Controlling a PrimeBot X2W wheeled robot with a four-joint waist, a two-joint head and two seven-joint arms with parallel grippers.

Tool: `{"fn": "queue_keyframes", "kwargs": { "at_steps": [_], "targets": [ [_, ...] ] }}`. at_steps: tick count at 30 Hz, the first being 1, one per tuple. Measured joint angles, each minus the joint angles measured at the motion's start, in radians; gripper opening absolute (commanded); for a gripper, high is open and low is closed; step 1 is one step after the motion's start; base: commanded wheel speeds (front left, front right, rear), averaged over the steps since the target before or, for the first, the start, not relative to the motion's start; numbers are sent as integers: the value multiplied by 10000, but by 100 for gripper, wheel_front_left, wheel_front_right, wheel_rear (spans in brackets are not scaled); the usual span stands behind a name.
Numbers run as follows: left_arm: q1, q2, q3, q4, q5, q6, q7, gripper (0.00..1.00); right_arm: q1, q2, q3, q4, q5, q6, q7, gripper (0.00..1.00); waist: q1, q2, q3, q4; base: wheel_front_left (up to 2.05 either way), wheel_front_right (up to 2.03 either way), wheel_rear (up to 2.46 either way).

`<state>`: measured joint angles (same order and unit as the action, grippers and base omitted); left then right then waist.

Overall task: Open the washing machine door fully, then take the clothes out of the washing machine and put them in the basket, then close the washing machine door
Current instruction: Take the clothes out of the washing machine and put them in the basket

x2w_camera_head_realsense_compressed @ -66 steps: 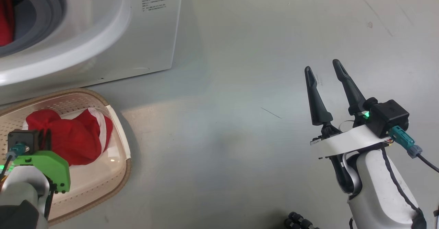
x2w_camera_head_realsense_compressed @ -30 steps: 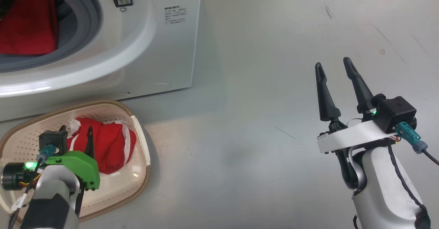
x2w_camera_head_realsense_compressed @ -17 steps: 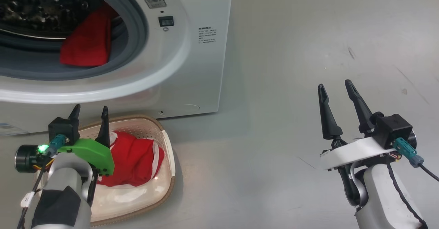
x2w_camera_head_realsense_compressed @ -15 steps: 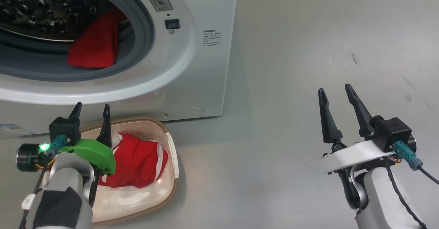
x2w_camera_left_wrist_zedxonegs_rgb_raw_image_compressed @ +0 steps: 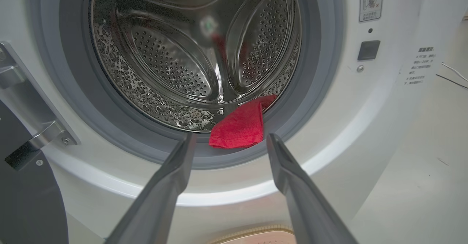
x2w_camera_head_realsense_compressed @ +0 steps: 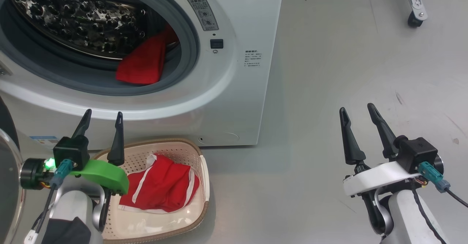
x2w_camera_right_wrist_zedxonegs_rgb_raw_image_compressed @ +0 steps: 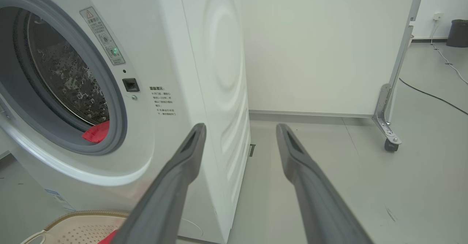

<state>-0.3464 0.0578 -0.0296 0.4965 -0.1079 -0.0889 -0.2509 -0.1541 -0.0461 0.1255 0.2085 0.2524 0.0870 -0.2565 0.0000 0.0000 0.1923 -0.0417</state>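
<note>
Smooth pale grey floor [x2w_camera_head_realsense_compressed: 329,72], faintly scuffed, evenly lit. A white partition panel [x2w_camera_right_wrist_zedxonegs_rgb_raw_image_compressed: 321,46] stands on a metal leg [x2w_camera_right_wrist_zedxonegs_rgb_raw_image_compressed: 383,109] with a black caster [x2w_camera_right_wrist_zedxonegs_rgb_raw_image_compressed: 390,145]. Beyond it a black cable [x2w_camera_right_wrist_zedxonegs_rgb_raw_image_compressed: 431,96] lies on the floor, and a dark bin [x2w_camera_right_wrist_zedxonegs_rgb_raw_image_compressed: 459,32] stands by the far wall.

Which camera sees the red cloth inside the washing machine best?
The left wrist view: it looks straight into the drum, where the red cloth lies in plain sight. The head view shows it slanted from above; the right wrist view catches a small corner.
</note>
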Motion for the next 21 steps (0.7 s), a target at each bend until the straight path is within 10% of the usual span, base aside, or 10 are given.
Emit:
{"fn": "queue_keyframes", "kwargs": {
  "at_steps": [21],
  "targets": [
    [1572, -153, 65, -1902, -253, 226, 0, 100, 447, 2, -52, -130, 4, 77, 0, 100, 0, 0, -490, 75, 0, 0, 0]
  ]
}}
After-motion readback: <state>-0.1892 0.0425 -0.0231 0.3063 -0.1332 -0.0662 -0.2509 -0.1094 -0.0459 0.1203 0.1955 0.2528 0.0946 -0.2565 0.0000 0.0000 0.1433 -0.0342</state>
